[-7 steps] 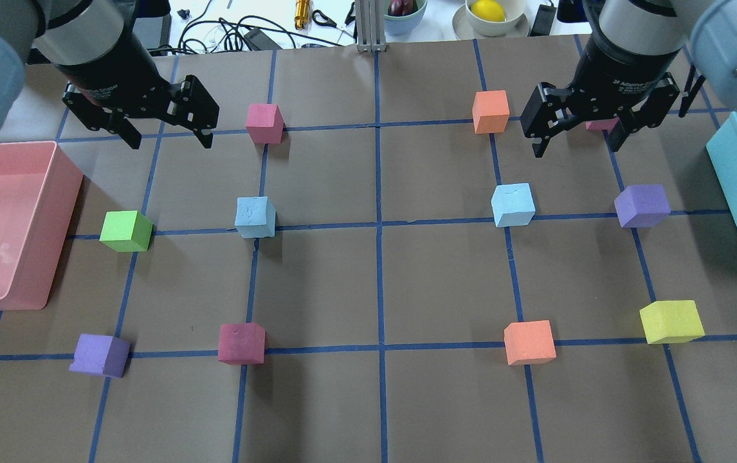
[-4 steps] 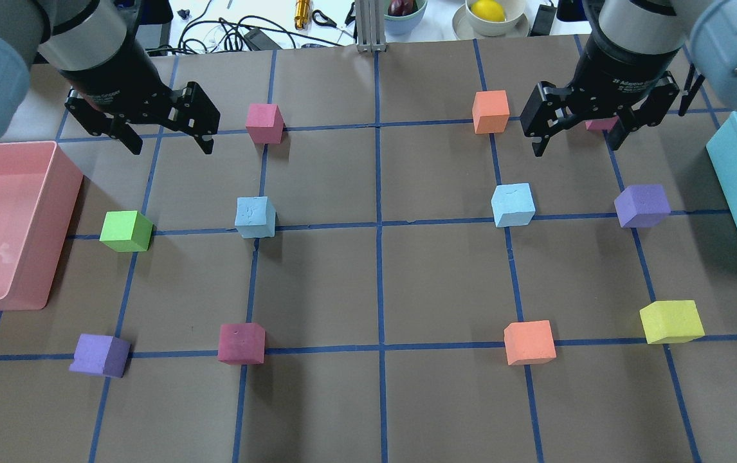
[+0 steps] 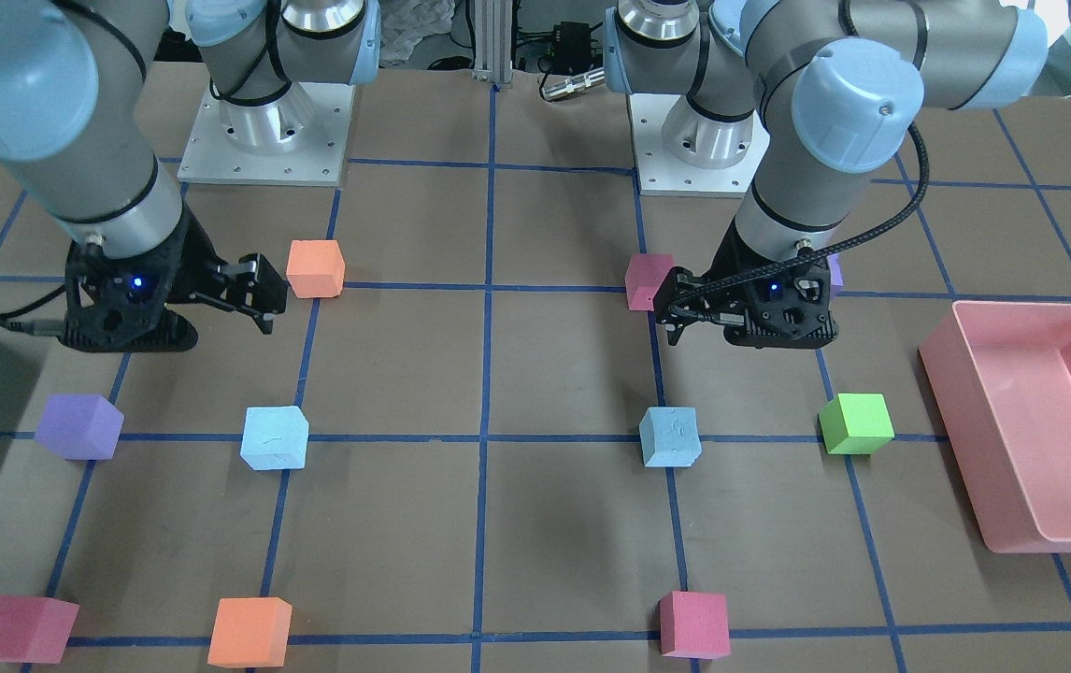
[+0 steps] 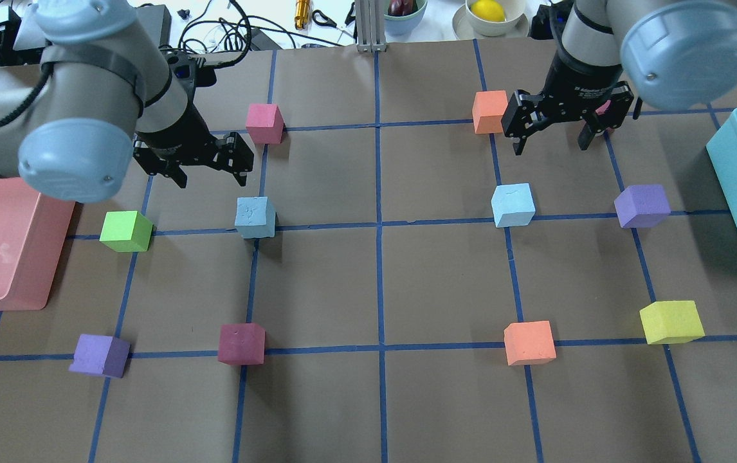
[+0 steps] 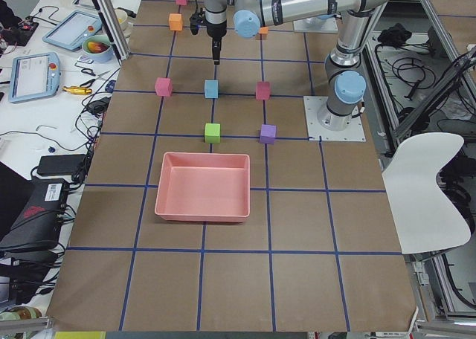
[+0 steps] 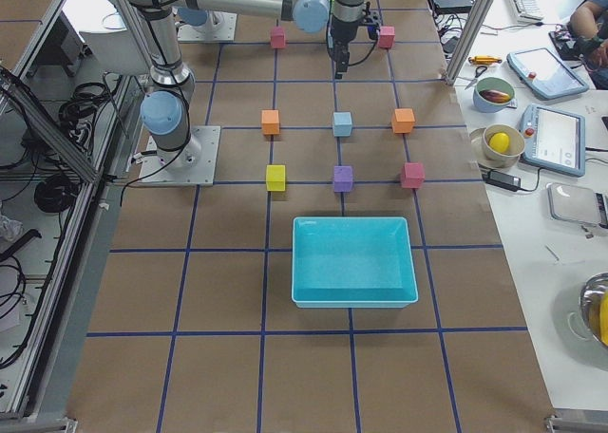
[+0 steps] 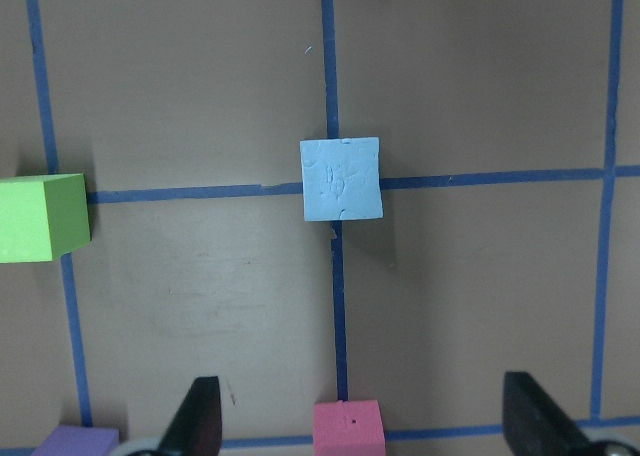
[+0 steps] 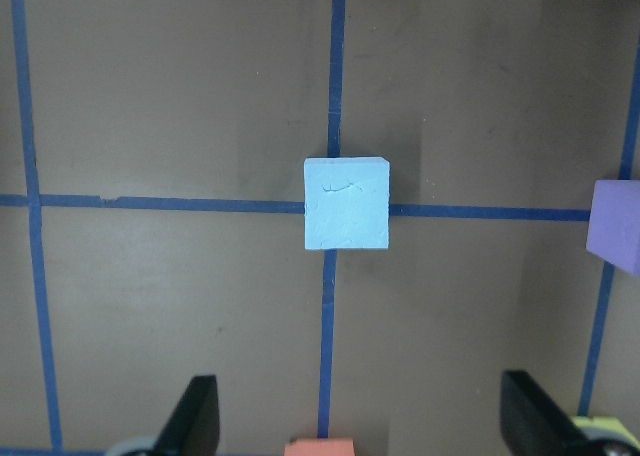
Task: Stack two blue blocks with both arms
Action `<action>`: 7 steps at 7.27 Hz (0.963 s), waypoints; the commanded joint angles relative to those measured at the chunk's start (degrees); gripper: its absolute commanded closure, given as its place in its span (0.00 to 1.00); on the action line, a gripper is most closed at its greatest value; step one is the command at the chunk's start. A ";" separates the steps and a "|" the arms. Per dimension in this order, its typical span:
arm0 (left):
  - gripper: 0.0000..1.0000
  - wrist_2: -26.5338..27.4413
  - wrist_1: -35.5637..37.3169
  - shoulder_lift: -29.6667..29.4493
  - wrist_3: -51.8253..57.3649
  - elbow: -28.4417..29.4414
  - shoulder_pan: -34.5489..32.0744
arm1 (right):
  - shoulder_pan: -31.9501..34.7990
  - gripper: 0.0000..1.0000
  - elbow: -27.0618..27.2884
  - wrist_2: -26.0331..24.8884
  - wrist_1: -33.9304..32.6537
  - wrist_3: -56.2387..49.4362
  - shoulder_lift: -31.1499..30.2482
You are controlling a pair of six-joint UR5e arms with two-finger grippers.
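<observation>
The two blue blocks lie apart in the middle row of the surface [image 4: 317,283], each on a crossing of the blue tape lines [image 4: 379,276]. The left blue block [image 4: 255,217] sits in the half toward the left edge and the right blue block [image 4: 513,204] in the half toward the right edge. Neither is lifted or touched.

The left gripper [image 4: 211,172] hovers above the surface near the left blue block. Its fingers [image 7: 197,417] are spread wide with nothing between them, and its wrist view has that block in mid-frame. The right gripper [image 4: 550,146] hangs the same way near the right blue block, wide open and empty, with its block central in its own wrist view.

A green block [image 4: 125,231] sits between the left blue block and the left edge. A purple block [image 4: 642,206] sits between the right blue block and the right edge.

This looks like the approach step, before any grasp. Next, I judge, each gripper must come down so its fingers pass either side of its block, square to two opposite faces. It should then close gently, since foam gives. One block then has to travel toward the middle and be set squarely on the other.
</observation>
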 commanded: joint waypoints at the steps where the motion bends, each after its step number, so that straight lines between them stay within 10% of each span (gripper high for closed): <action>1: 0.00 -0.08 7.11 -4.42 -0.68 -3.75 -0.01 | 0.00 0.00 1.73 -0.67 -12.53 -2.99 8.54; 7: 0.00 0.00 16.33 -16.21 -0.25 -3.84 -0.01 | -0.62 0.00 10.62 -0.33 -21.30 -4.25 13.49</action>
